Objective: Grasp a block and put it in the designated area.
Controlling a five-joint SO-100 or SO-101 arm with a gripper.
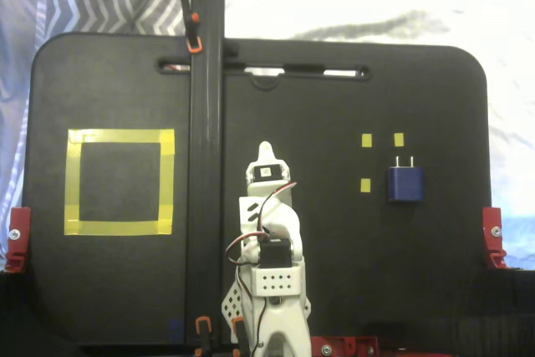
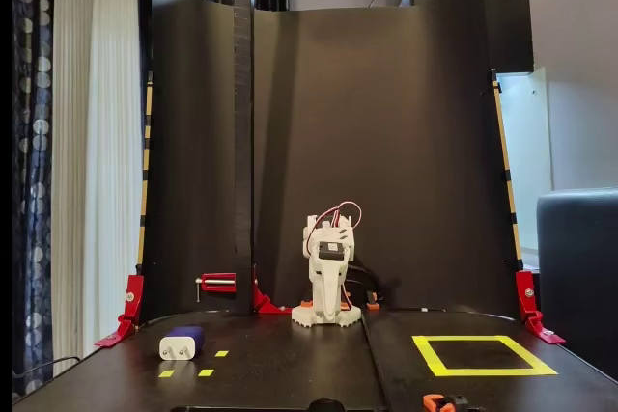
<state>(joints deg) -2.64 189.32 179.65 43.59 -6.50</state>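
near the right edge of the black board (image 1: 334, 273), as a fixed view from above shows it, the dark blue block (image 1: 405, 183) lies flat with its two metal prongs pointing toward the far edge, just beside three small yellow tape squares (image 1: 366, 140). the designated area (image 1: 120, 181), a square of wide yellow tape, sits well apart toward the left edge, on the other side of a long black bar (image 1: 206, 123) clamped flat across the board. the arm (image 1: 269, 248) is folded over its base at the middle of the near edge, touching nothing. the gripper (image 1: 266, 153) holds nothing; its tip points toward the far edge, and how far the fingers are parted cannot be told, since they read as one small white shape.

judged from here, the main risk is the carry: a low sweep from block to square could strike the bar. the block is also small and smooth, so an off-centre pinch, or one catching the prongs, could twist it or let it slip.

in a fixed view from the front, the block (image 2: 182, 343) shows its pale prong end and some of its dark blue body, the fingers are lost against the arm's body, and the board's near edge is cut off.
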